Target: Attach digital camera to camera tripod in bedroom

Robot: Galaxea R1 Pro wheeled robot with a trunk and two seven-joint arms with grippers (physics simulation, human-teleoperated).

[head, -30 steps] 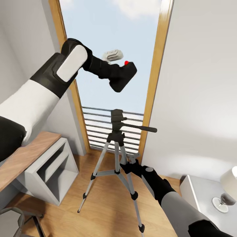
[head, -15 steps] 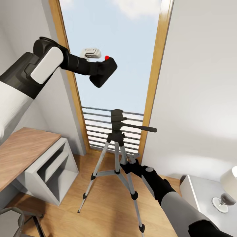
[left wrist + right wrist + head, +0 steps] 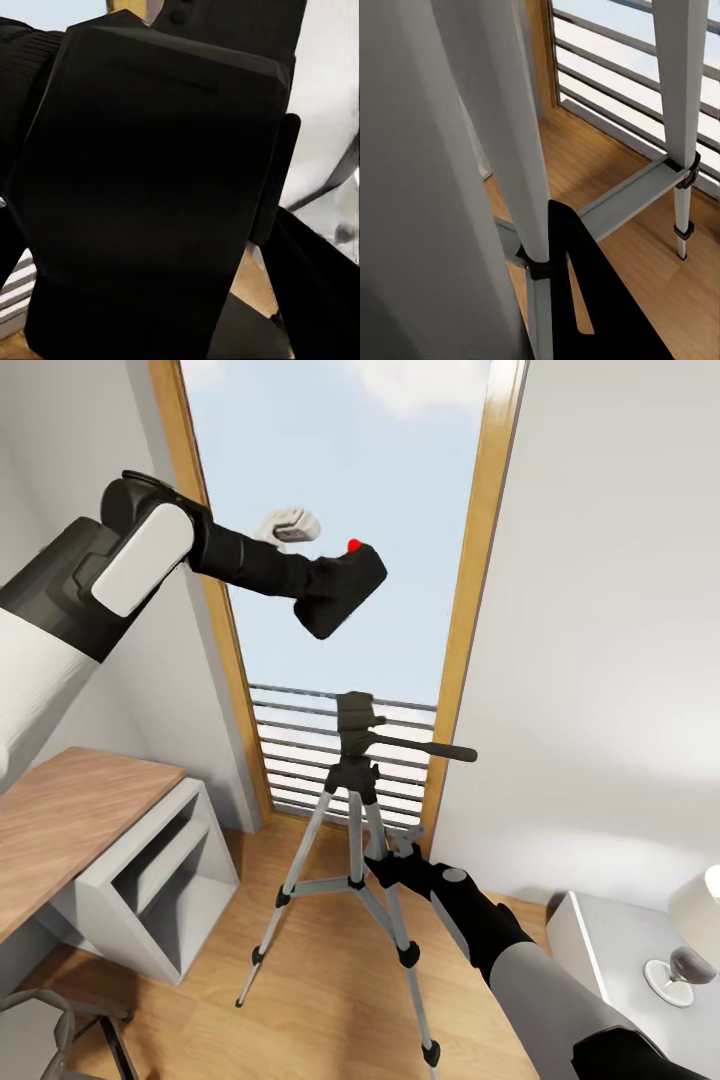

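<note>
My left gripper (image 3: 322,588) is shut on the digital camera (image 3: 345,592), a black body with a red button on top, held high in front of the window. The camera's dark body (image 3: 150,195) looms close in the left wrist view. It hangs well above the camera tripod (image 3: 355,760) and slightly to its left, apart from the black head. The tripod stands on the wood floor with silver legs and a pan handle pointing right. My right gripper (image 3: 385,858) is shut on a tripod leg; in the right wrist view that silver leg (image 3: 510,150) runs beside a black finger (image 3: 585,307).
A tall wood-framed window with railing (image 3: 300,745) is behind the tripod. A wooden desk top (image 3: 60,840) and a white open shelf unit (image 3: 160,880) stand at the left. A white nightstand (image 3: 600,945) with a lamp (image 3: 695,920) is at the right, against the white wall.
My left arm swung the camera to the left, then back to the right and slightly down. The right arm and the tripod have not moved.
</note>
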